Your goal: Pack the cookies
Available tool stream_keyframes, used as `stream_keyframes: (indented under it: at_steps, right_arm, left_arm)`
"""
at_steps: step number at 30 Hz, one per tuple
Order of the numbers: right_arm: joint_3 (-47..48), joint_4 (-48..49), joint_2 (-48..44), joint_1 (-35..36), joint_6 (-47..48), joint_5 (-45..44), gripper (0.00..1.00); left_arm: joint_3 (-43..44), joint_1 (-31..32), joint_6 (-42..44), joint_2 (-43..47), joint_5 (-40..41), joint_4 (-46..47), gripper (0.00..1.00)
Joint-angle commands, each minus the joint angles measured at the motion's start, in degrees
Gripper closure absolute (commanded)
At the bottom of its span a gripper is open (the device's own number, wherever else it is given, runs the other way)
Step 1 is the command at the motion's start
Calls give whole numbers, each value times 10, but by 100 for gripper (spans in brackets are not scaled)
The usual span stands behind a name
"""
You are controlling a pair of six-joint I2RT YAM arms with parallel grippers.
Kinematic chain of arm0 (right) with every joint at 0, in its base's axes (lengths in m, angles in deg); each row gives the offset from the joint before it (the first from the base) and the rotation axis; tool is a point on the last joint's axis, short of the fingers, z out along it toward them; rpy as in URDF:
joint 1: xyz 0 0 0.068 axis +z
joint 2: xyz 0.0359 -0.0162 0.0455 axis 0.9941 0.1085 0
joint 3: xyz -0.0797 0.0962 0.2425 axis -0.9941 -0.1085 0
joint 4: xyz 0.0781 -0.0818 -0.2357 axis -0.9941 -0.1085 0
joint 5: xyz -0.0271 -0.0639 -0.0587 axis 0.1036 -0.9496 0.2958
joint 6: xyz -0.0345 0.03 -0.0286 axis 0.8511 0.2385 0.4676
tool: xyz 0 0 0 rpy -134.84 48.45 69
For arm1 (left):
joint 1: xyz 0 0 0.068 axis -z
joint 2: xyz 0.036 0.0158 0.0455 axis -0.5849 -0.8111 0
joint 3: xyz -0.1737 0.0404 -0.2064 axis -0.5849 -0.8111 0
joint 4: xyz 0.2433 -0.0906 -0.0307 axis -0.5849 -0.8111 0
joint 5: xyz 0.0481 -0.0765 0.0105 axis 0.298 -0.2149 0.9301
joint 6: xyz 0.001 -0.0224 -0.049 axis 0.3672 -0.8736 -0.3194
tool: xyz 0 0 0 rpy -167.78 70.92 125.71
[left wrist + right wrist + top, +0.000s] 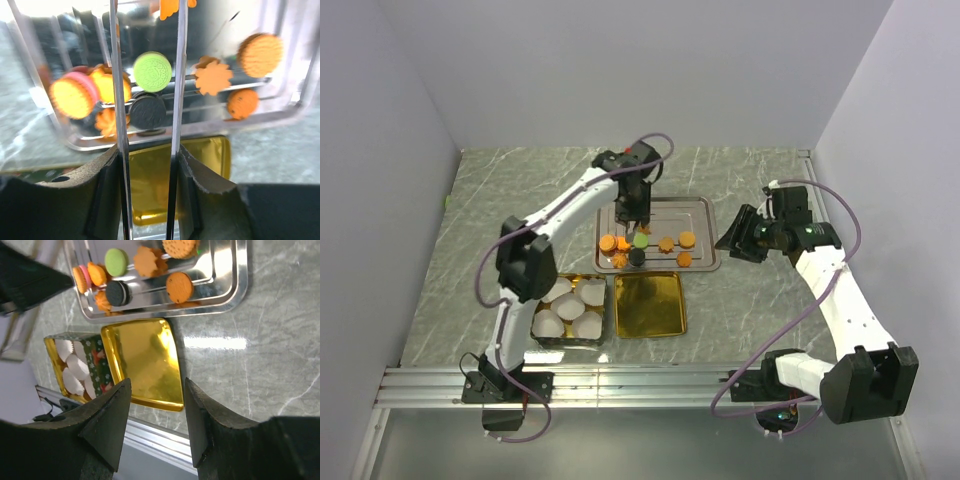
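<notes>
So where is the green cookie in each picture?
Top view: the green cookie is near the picture's middle.
Left wrist view: the green cookie is in the upper middle.
Right wrist view: the green cookie is at the top, left of centre.
Shared landmark: the black cookie lies right beside it in all three.

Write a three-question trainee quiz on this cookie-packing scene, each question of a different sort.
1. Multiple choice: in the left wrist view, what lies between the left gripper's fingers? A) the green cookie and the black cookie; B) a blue cookie; C) nothing.
2. Short answer: what fills the green box beside the gold tray?
3. True or false: the gold tray already holds cookies.
Key: 1 A; 2 white paper cups; 3 false.
</notes>
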State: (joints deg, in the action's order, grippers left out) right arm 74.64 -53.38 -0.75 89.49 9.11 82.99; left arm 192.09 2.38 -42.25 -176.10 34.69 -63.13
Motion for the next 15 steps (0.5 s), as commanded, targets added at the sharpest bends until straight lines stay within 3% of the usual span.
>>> stream_keyframes:
  at_steps: [1, 9, 15]
  right_arm:
    - [35, -6, -1, -5, -5, 11, 46]
    - [35, 0, -12, -4, -25, 28, 46]
    - [24, 15, -18, -1, -40, 41, 46]
  left_arm:
    - [-33, -4, -5, 114, 29, 4, 61]
    - [-228, -1, -62, 320, 29, 2, 61]
    - [-425, 1, -139, 497, 25, -8, 59]
